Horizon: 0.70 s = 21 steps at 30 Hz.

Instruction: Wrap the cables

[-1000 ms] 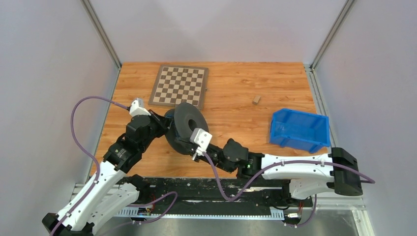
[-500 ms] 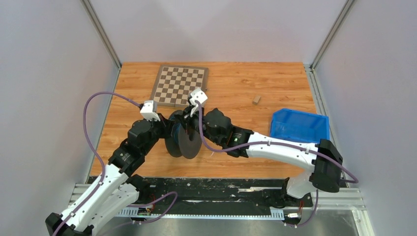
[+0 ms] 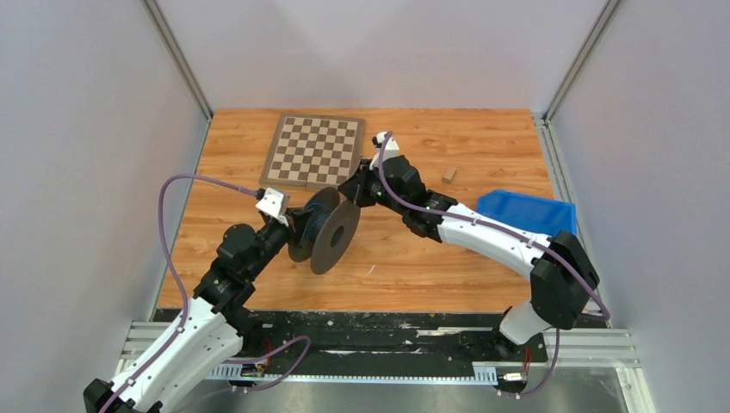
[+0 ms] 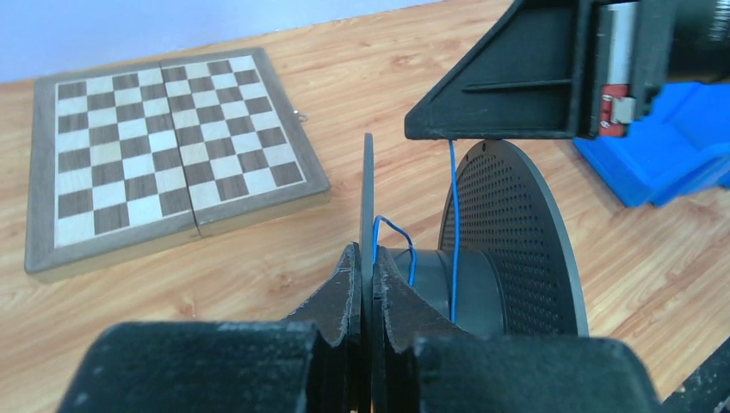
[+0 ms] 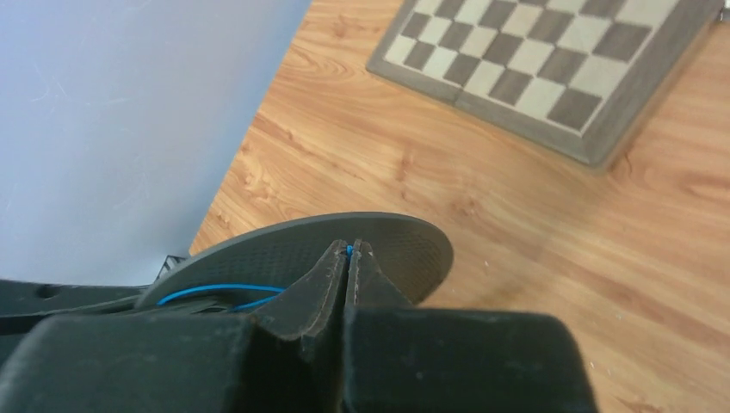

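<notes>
A black spool (image 3: 331, 231) with two perforated flanges is held up in the air over the table's middle. My left gripper (image 3: 299, 225) is shut on the rim of its near flange (image 4: 368, 185), one finger on each side. A very thin blue cable (image 4: 454, 219) runs from the spool's hub up to my right gripper (image 3: 350, 187). That gripper is just beyond the spool, near the chessboard's corner. In the right wrist view it (image 5: 349, 249) is shut on the cable's end, with the cable (image 5: 219, 289) trailing left over the flange (image 5: 405, 237).
A folded chessboard (image 3: 314, 151) lies at the back left. A small wooden block (image 3: 448, 174) lies at the back right. A blue bin (image 3: 527, 225) stands on the right, partly behind my right arm.
My right gripper has swung from the spool's near side over it to the far side, drawing the cable along. My left gripper has shifted right and turned the spool more edge-on.
</notes>
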Each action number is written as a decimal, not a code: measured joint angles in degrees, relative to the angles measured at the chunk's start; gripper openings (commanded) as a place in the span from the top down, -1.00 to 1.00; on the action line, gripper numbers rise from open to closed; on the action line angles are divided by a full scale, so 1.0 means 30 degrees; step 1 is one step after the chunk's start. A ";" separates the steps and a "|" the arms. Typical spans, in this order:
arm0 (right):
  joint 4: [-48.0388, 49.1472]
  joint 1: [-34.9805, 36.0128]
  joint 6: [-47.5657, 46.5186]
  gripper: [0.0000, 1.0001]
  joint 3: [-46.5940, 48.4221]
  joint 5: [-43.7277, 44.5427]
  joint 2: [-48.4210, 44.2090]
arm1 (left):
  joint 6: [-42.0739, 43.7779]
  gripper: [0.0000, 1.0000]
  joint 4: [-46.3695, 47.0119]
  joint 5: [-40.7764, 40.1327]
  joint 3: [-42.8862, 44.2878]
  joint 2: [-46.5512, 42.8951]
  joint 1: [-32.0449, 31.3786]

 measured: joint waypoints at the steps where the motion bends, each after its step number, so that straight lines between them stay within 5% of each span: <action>1: -0.0066 -0.0342 0.0401 1.00 -0.0262 -0.0415 0.0000 | 0.0233 1.00 0.0233 0.0204 -0.0146 -0.0102 0.0000; 21: 0.1741 -0.3614 0.7220 1.00 -0.4371 -0.6819 -0.2645 | 0.0146 1.00 0.5581 0.2433 -0.3519 -0.1982 -0.0102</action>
